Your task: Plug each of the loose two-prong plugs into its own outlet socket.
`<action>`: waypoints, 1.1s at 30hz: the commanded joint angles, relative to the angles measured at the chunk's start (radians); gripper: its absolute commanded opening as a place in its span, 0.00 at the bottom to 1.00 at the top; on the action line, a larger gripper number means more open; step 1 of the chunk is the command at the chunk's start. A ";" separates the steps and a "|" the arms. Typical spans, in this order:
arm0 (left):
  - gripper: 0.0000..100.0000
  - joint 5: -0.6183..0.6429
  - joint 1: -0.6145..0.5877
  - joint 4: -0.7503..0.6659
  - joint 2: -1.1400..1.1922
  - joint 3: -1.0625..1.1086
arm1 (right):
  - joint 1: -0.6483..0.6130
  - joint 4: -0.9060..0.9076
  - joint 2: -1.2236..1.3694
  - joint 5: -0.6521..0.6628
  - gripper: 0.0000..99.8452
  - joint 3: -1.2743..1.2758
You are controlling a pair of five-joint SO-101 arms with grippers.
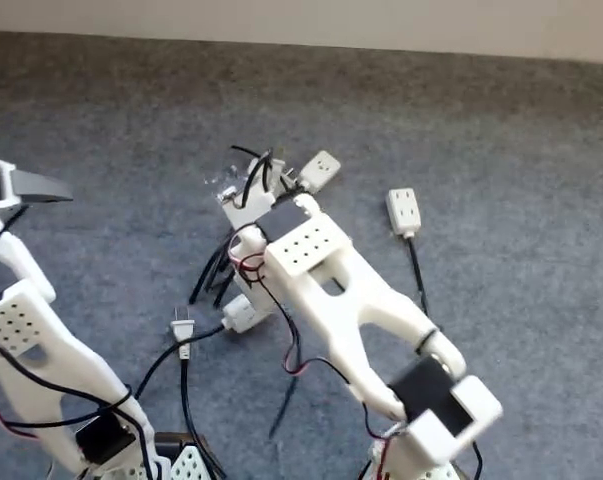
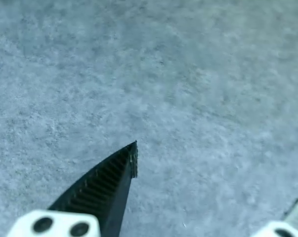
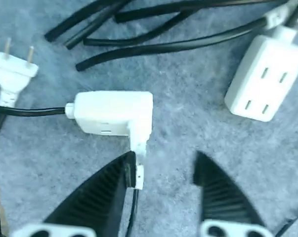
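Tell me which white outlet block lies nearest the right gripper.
The block with hidden slots, just ahead of the right gripper; the slotted block lies farther off.

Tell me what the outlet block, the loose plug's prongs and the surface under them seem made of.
The outlet block looks like moulded white plastic, smooth with a slight sheen. The loose plug's prongs appear bare metal, thin and brassy-pale. The surface seems short-pile grey carpet, fuzzy and matte.

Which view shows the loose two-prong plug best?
The right wrist view: the plug is close, both prongs clearly apart. The high view has it small, prongs barely separable. The left wrist view faces carpet.
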 commanded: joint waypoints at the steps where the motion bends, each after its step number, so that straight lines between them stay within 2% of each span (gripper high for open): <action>1: 0.49 -0.020 0.082 0.080 -0.021 -0.084 | -0.002 0.035 -0.150 0.040 0.32 -0.045; 5: 0.49 -0.021 0.157 0.084 -0.081 -0.042 | 0.054 0.110 -0.288 0.043 0.32 -0.127; 9: 0.49 -0.100 0.262 0.084 -0.271 0.119 | 0.211 0.150 -0.417 0.048 0.32 -0.120; 12: 0.49 -0.147 0.363 0.084 -0.470 0.312 | 0.341 0.070 -0.507 0.114 0.32 0.061; 15: 0.43 -0.196 0.481 0.083 -0.674 0.565 | 0.461 -0.076 -0.593 0.124 0.32 0.320; 19: 0.40 -0.381 0.651 0.078 -0.905 0.938 | 0.572 -0.265 -0.665 0.129 0.32 0.642; 21: 0.39 -0.422 0.742 0.077 -1.003 1.095 | 0.611 -0.346 -0.673 0.130 0.32 0.762; 26: 0.39 -0.425 0.924 -0.068 -1.158 1.366 | 0.647 -0.484 -0.661 0.123 0.32 0.926; 33: 0.39 -0.410 1.029 -0.333 -1.130 1.610 | 0.659 -0.647 -0.668 0.121 0.32 1.052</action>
